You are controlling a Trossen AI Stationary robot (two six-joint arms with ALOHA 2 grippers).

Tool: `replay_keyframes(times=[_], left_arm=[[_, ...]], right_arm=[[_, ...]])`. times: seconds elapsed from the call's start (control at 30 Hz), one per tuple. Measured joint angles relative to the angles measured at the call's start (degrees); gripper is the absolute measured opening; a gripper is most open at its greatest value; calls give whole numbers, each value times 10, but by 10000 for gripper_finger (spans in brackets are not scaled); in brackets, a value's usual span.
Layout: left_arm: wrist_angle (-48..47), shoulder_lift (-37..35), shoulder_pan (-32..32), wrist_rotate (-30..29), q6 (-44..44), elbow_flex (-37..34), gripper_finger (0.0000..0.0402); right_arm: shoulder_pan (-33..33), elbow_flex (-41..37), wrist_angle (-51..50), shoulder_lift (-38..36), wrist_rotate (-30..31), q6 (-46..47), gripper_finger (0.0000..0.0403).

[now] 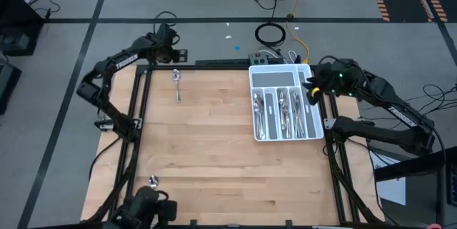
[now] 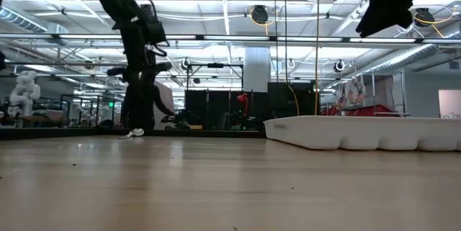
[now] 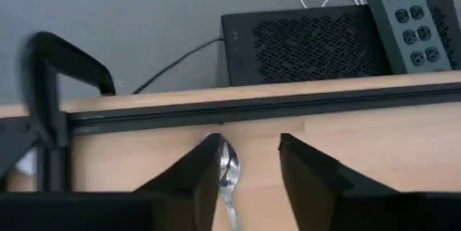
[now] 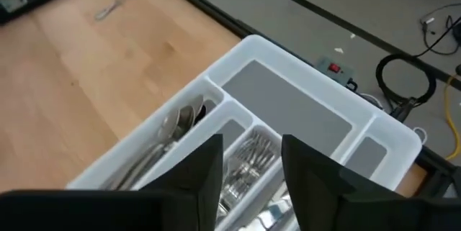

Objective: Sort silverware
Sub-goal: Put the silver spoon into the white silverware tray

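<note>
One silver spoon (image 1: 177, 85) lies flat on the wooden table near the far left corner, its bowl (image 3: 229, 166) toward the far edge. My left gripper (image 1: 173, 55) hovers open over the far edge just beyond that bowl, and in its wrist view (image 3: 248, 155) the bowl shows between the fingers, apart from them. The white tray (image 1: 285, 73) sits at the far right with silverware (image 1: 284, 109) lying in its long compartments. My right gripper (image 1: 311, 90) hangs open and empty above the tray's right rim, shown over spoons and forks (image 4: 248, 152) in its wrist view.
A black rail (image 3: 259, 109) runs along the table's far edge. Behind it stand a black box (image 3: 302, 44) and a power strip (image 3: 414, 19), with cables on the floor. The tray's wide far compartment (image 4: 288, 109) holds nothing. Bare wood (image 1: 221, 165) fills the middle, and another silver spoon shows at the near left.
</note>
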Motion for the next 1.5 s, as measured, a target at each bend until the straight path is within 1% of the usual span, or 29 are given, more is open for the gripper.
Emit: replay_keyframes(times=[0.13,0.27,0.43,0.57,0.8,0.93,1.13,1.4,1.5], left_arm=[[4,40,18,30,19,-2,180],[-5,88,29,33,22,-2,197],[-13,126,31,39,59,-2,199],[11,150,30,47,76,-2,199],[17,200,43,107,91,1,195],[16,211,42,107,91,1,165],[19,210,35,106,89,0,94],[17,206,29,103,75,-1,14],[19,200,23,102,73,-1,6]], right_arm=[[0,0,19,3,0,22,137],[0,0,40,6,3,22,135],[0,0,61,7,4,20,135],[0,0,62,7,4,15,135],[0,0,61,7,1,15,135],[0,0,60,7,1,15,135],[0,0,48,7,1,2,135],[0,0,28,7,3,2,135],[0,0,28,7,3,2,135]])
